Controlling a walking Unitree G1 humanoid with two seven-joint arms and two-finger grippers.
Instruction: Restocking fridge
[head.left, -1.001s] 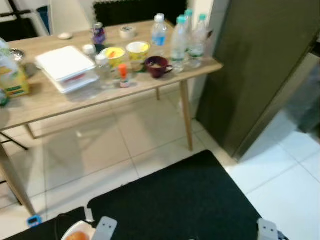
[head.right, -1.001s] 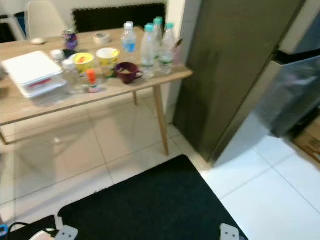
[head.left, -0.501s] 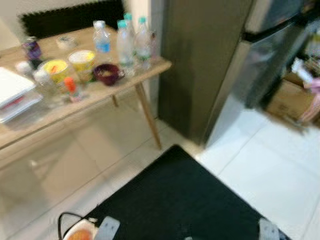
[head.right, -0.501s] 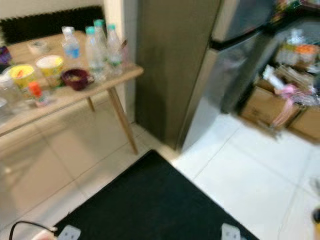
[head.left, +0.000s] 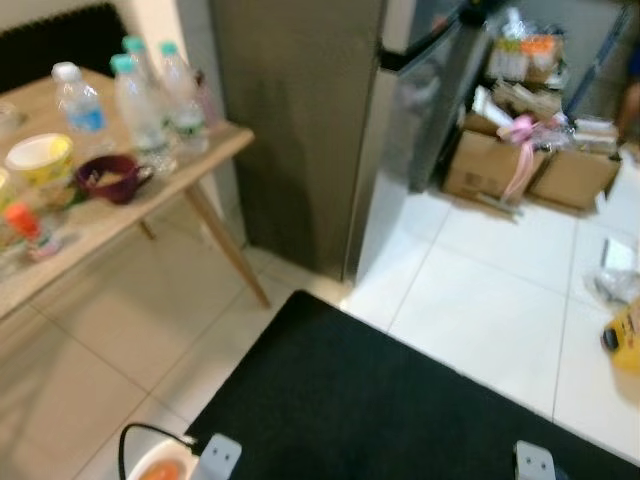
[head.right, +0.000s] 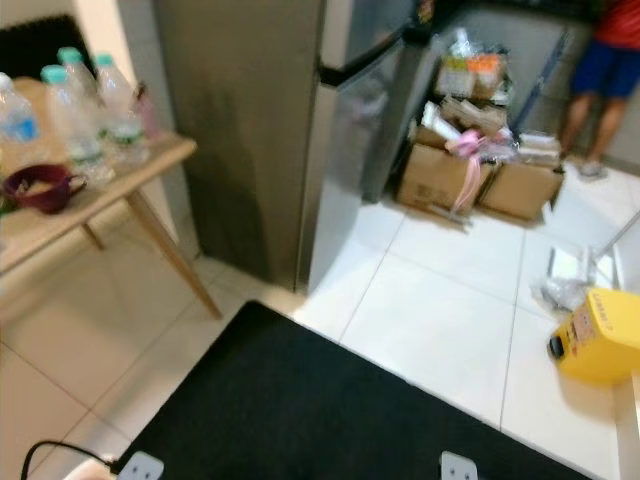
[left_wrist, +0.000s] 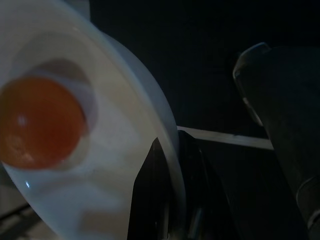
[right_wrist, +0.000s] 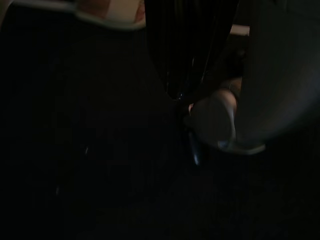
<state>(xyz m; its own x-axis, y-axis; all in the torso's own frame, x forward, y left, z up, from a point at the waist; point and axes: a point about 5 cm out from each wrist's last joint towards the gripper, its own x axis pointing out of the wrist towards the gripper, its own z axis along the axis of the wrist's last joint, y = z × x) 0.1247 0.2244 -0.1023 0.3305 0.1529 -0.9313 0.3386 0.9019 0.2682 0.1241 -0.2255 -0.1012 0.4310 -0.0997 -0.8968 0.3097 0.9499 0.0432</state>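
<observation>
at the very bottom of the frame, low on the left, the left gripper (left_wrist: 165, 200) has its black fingers pinched on the rim of a white bowl (left_wrist: 125, 150) with an orange fruit (left_wrist: 40, 127) sitting in it; the bowl's edge also peeks in at the bottom left of the head view (head.left: 158, 468). the right gripper (right_wrist: 187, 75) hangs over the dark mat in deep shade, and i cannot tell whether its fingers are apart or together.

a black mat (head.left: 380, 400) covers the lower middle of the frame, lying on pale floor tiles (head.left: 480, 310). at the left edge stands a wooden table (head.left: 110, 215) on slanted legs. on it sit a maroon mug (head.left: 108, 178), a cream bowl with a yellow band (head.left: 40, 158) behind it, a small orange-capped bottle (head.left: 22, 225) nearer the frame edge, and several clear water bottles with teal caps (head.left: 140, 100) at the table's far corner.

just beyond the table corner, in the upper middle, rises the grey fridge (head.left: 300, 130), its door shut, with a dark seam across its front.

on the right, a yellow container (head.right: 600, 335) lies on the tiles. farther back, in the upper right, cardboard boxes (head.right: 450, 175) hold loose clutter, one with a pink ribbon (head.right: 466, 150). behind them, at the top right corner, a person's legs in blue shorts (head.right: 595, 85) are standing.
</observation>
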